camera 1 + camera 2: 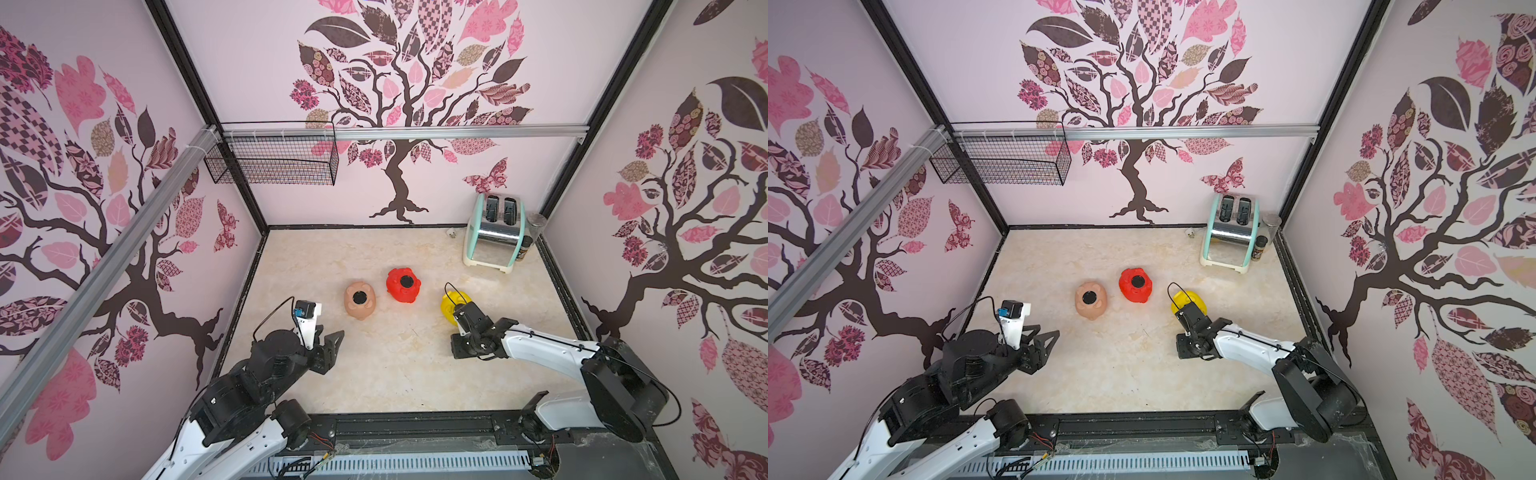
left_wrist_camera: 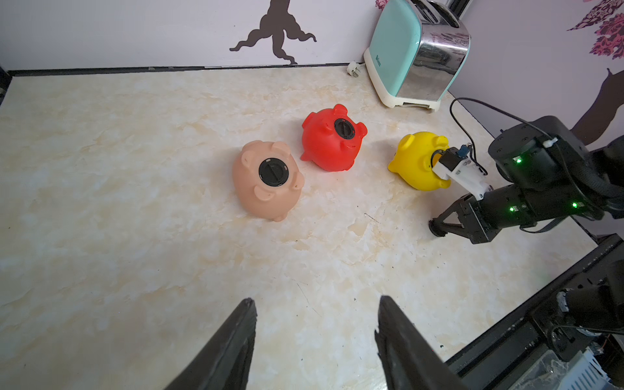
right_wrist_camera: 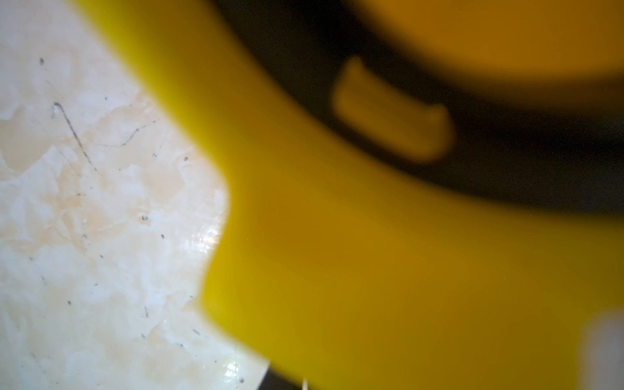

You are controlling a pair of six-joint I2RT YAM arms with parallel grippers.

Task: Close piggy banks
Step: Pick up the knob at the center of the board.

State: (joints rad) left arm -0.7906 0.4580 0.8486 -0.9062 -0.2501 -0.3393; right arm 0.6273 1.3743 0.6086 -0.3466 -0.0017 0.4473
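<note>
Three piggy banks lie belly-up in a row mid-table. The peach-pink one (image 1: 360, 309) (image 2: 256, 199) and the red one (image 1: 397, 293) (image 2: 320, 148) each have a black round plug in the belly hole. The yellow one (image 1: 448, 306) (image 2: 413, 158) fills the right wrist view (image 3: 337, 253), blurred, with a dark rim around its hole. My right wrist camera hangs over its belly. My right gripper (image 1: 457, 351) (image 2: 435, 230) is shut, low at the table just in front of the yellow pig. My left gripper (image 1: 332, 345) (image 2: 315, 304) is open and empty, left of and nearer than the peach pig.
A mint and chrome toaster (image 1: 494, 232) (image 2: 415, 50) stands at the back right with a jar (image 1: 534, 226) beside it and a white power plug (image 1: 452, 232) on the table. A wire basket (image 1: 274, 160) hangs on the back-left rail. Walls enclose three sides.
</note>
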